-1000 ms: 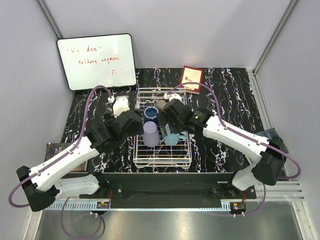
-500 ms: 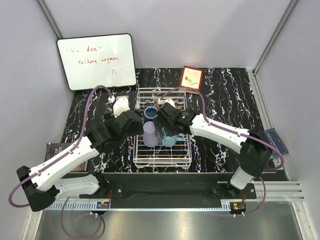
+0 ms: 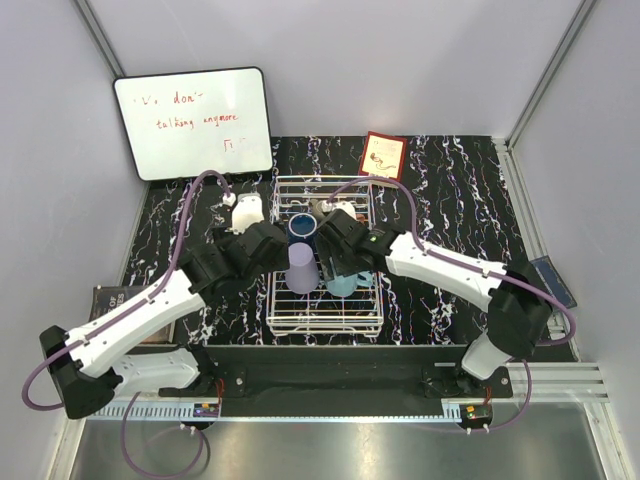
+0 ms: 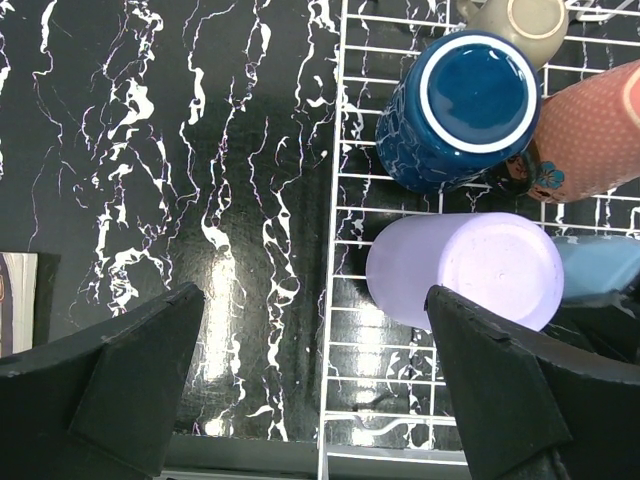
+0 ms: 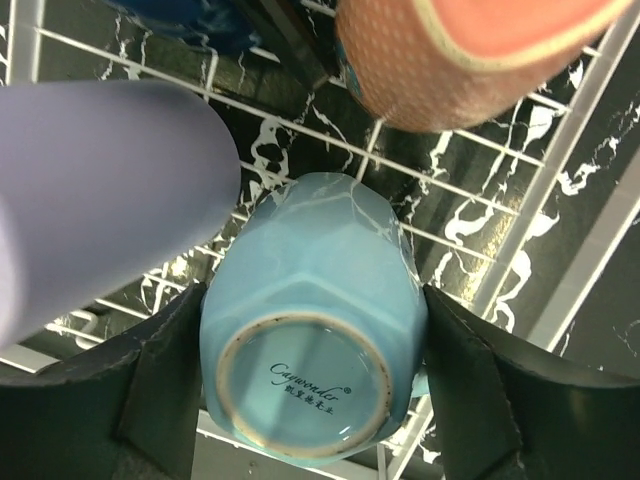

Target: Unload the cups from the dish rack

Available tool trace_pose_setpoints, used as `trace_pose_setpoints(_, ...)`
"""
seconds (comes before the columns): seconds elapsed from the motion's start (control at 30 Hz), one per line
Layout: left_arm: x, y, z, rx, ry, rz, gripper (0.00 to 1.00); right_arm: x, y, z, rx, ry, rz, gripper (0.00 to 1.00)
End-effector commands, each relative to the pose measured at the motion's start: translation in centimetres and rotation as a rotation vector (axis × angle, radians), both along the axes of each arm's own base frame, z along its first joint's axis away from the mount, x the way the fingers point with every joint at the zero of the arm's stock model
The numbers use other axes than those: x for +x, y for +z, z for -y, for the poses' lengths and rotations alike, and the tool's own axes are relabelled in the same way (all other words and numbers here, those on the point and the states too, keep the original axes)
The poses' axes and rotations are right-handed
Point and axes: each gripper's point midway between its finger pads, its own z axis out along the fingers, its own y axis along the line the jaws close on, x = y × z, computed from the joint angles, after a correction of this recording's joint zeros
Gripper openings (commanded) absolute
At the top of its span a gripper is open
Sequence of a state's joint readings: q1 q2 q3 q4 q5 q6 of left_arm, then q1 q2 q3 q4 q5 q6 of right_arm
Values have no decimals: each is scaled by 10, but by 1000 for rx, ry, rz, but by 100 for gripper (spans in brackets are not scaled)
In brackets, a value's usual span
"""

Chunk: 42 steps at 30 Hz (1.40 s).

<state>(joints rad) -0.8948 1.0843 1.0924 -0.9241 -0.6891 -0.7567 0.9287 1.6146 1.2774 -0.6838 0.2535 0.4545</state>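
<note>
My right pincer [image 5: 315, 385] is clamped on the upturned light blue faceted glazed mug [image 5: 310, 290], which sits inside the white wire-grid dish rack [image 3: 322, 312]; my left pincer [image 4: 315, 390] hangs spread wide over that rack's left rim, beside the lavender handleless tumbler [image 4: 465, 270].

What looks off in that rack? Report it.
Nothing spilled or broken. The salmon cup sits tilted beside the dark blue cup in the dish rack, while the light blue mug stands upside down.
</note>
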Motion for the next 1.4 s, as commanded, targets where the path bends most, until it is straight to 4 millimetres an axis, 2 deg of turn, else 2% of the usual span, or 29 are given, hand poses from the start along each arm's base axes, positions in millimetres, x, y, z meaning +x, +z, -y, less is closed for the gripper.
trace_pose_setpoints(0.0, 9, 9, 5, -12, 9, 38, 99, 1, 34, 6, 41, -30, 68, 0)
trace_pose_setpoints(0.07, 10, 8, 6, -6, 7, 35, 99, 3, 56, 10, 60, -34, 106, 0)
trace_pose_setpoints(0.2, 13, 12, 8, -8, 11, 42, 99, 12, 119, 13, 123, -45, 221, 0)
trace_pose_setpoints(0.43, 18, 24, 16, -48, 18, 65, 99, 10, 207, 24, 292, -72, 350, 0)
trace_pose_setpoints(0.5, 19, 32, 18, -88, 20, 84, 99, 9, 223, 28, 353, -91, 357, 0)
trace_pose_setpoints(0.53, 19, 35, 20, -106, 18, 92, 99, 14, 234, 41, 404, -142, 363, 0)
trace_pose_setpoints(0.57, 19, 39, 21, -128, 16, 101, 99, 16, 243, 44, 453, -158, 372, 0)
trace_pose_setpoints(0.6, 20, 41, 26, -168, 9, 110, 99, 14, 239, 43, 505, -158, 333, 0)
trace_pose_setpoints(0.63, 19, 48, 27, -210, 1, 129, 99, 21, 251, 63, 559, -204, 360, 0)
trace_pose_setpoints(0.67, 20, 47, 27, -236, 0, 130, 99, 20, 260, 59, 636, -177, 360, 0)
trace_pose_setpoints(0.7, 21, 54, 38, -309, -33, 145, 99, 22, 250, 64, 658, -200, 337, 0)
trace_pose_setpoints(0.73, 19, 62, 38, -358, -51, 167, 99, 19, 256, 69, 694, -202, 344, 0)
trace_pose_setpoints(0.77, 18, 59, 39, -384, -62, 171, 99, 21, 261, 70, 746, -181, 337, 0)
trace_pose_setpoints(0.8, 19, 70, 49, -460, -96, 201, 99, 21, 252, 69, 767, -190, 302, 0)
trace_pose_setpoints(0.83, 15, 81, 48, -514, -113, 235, 99, 19, 255, 70, 800, -183, 295, 0)
trace_pose_setpoints(0.87, 16, 77, 47, -534, -118, 240, 99, 20, 261, 68, 859, -150, 285, 0)
trace_pose_setpoints(0.9, 14, 87, 56, -597, -163, 264, 99, 20, 248, 66, 898, -163, 233, 0)
trace_pose_setpoints(0.97, 10, 97, 64, -666, -230, 287, 99, 17, 250, 64, 1009, -105, 202, 0)
trace_pose_setpoints(1.0, 8, 98, 67, -675, -253, 282, 99, 14, 251, 61, 1069, -107, 164, 0)
trace_pose_setpoints(1.03, 8, 100, 69, -683, -274, 281, 99, 16, 265, 58, 1136, -61, 193, 0)
trace_pose_setpoints(1.07, 4, 102, 78, -705, -318, 269, 99, 9, 251, 53, 1168, -23, 125, 0)
trace_pose_setpoints(1.1, 2, 105, 82, -720, -342, 268, 99, 7, 253, 52, 1220, -31, 89, 0)
trace_pose_setpoints(1.13, 0, 104, 86, -733, -362, 262, 99, 6, 266, 48, 1272, 26, 127, 0)
trace_pose_setpoints(1.17, -3, 111, 93, -772, -402, 267, 98, 2, 255, 45, 1286, 45, 85, 0)
trace_pose_setpoints(1.2, -4, 114, 96, -792, -412, 269, 98, 1, 254, 44, 1319, 38, 52, 0)
trace_pose_setpoints(1.23, -6, 112, 99, -808, -422, 266, 96, 0, 263, 43, 1359, 79, 84, 0)
trace_pose_setpoints(1.27, -8, 120, 104, -853, -448, 284, 95, -3, 255, 41, 1388, 71, 26, 0)
trace_pose_setpoints(1.37, -14, 129, 114, -925, -510, 301, 94, -2, 252, 40, 1445, 75, 8, 0)
